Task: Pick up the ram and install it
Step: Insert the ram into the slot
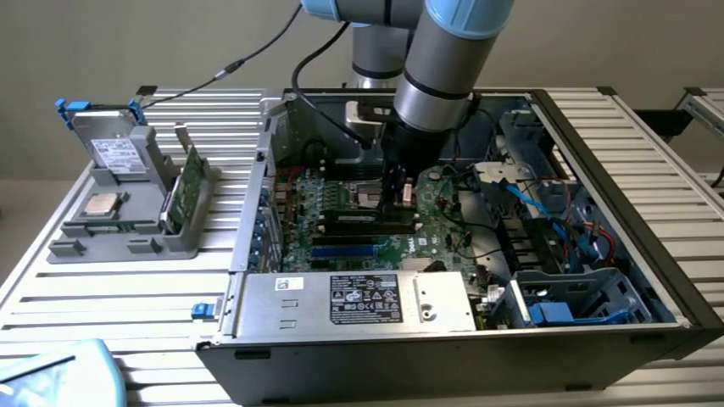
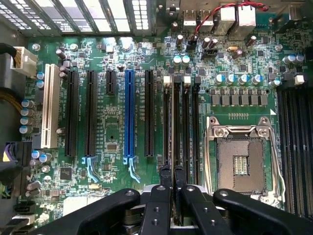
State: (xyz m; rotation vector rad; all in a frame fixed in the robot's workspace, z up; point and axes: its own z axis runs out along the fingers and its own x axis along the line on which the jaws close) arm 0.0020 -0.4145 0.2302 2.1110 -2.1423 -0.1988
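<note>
The ram (image 2: pixel 174 127), a thin dark-green board stick, stands edge-on, clamped in the clenched black gripper (image 2: pixel 173 178). It is over the black memory slots (image 2: pixel 194 127) just beside the empty silver processor socket (image 2: pixel 242 164). If the stick is tilted or off the slot line, pressing could bend it or miss the white latches (image 2: pixel 167 80). Farther from the socket, a blue expansion slot (image 2: pixel 129 115) lies well apart.

Exterior view angles down on the case (image 1: pixel 430 369) — wrist view close above the shared motherboard (image 2: pixel 107 127)
</note>
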